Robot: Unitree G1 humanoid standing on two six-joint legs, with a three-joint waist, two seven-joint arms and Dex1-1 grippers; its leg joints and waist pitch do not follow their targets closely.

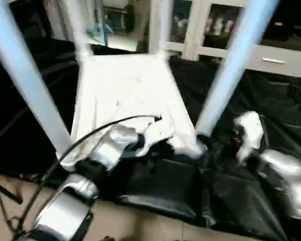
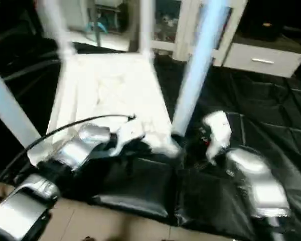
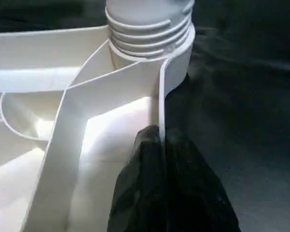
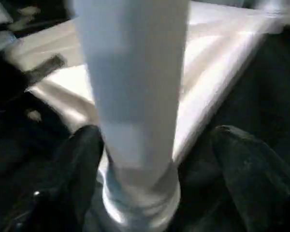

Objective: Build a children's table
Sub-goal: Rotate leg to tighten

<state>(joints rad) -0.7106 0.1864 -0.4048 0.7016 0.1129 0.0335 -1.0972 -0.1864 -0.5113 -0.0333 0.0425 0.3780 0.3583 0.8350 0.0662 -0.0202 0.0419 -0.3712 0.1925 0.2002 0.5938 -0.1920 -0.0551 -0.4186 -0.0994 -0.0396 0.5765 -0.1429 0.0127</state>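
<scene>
Left gripper (image 3: 159, 159): two black fingers pressed together, pinching the thin upright edge wall of the white plastic rectangular tabletop (image 1: 125, 95), one finger either side of the wall. Tabletop lies upside down on black sheeting (image 1: 251, 181), ribbed underside facing up. Just beyond the left fingertips along that wall: round corner socket (image 3: 176, 63) with the threaded end of a long tapered white tube leg (image 1: 231, 65) seated in it, thread rings visible above the socket rim.

Right gripper (image 4: 145, 159): black fingers (image 4: 79, 164) spread wide, one either side of that same leg near its base, gap visible only on the right side, not gripping. In the head views the right gripper sits just beside the leg's foot, on the outer side of the tabletop's near corner.

Further out from both hands: second leg (image 1: 25, 80) upright at the other near corner, two more legs (image 1: 158, 25) at the far corners. Behind the table: white cabinet with glass doors (image 1: 215, 25).
</scene>
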